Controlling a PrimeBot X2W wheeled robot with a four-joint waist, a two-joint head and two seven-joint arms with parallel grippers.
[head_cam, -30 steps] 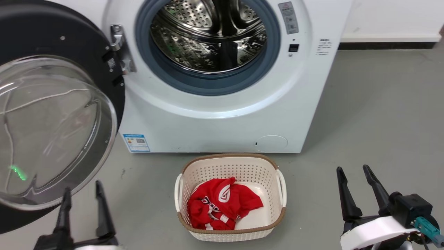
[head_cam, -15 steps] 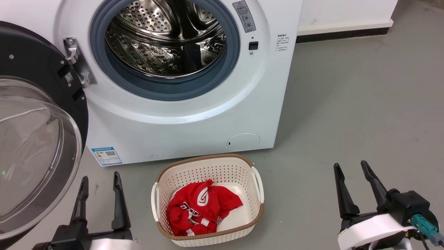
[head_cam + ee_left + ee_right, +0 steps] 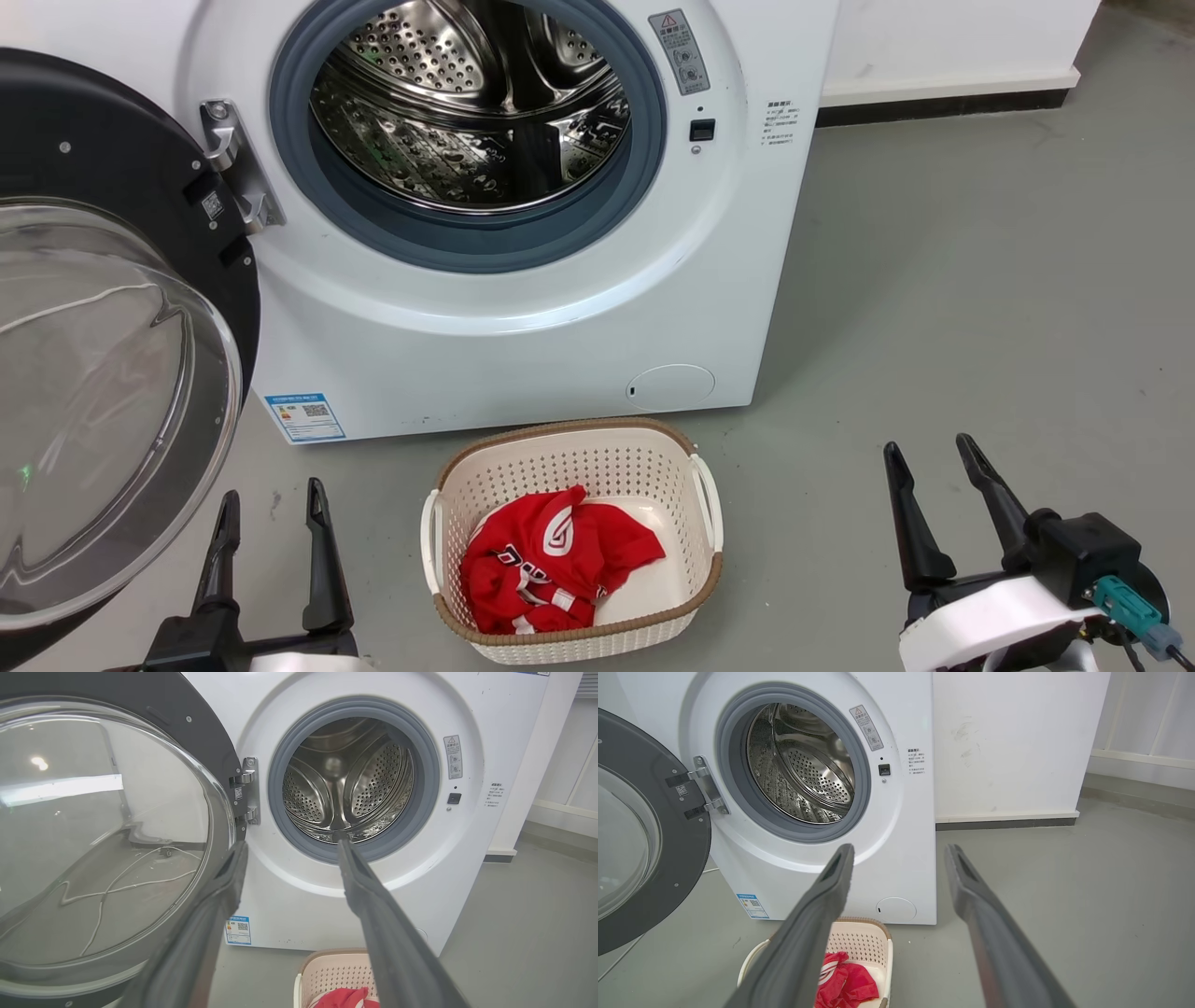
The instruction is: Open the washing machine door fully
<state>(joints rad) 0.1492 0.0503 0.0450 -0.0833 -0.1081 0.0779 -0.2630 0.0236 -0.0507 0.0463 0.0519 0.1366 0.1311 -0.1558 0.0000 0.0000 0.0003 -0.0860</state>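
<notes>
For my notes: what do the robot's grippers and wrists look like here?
The left gripper and right gripper each have two long, dark, tapering fingers on a black base. Behind the right one sit a curved white cuff, a boxy black housing and a teal connector. In the right wrist view its fingers look matte grey, with a slot near each tip.

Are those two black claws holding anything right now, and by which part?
Nothing is held. The left gripper and right gripper are both open and empty; the round glossy black washing machine door is in neither.
</notes>
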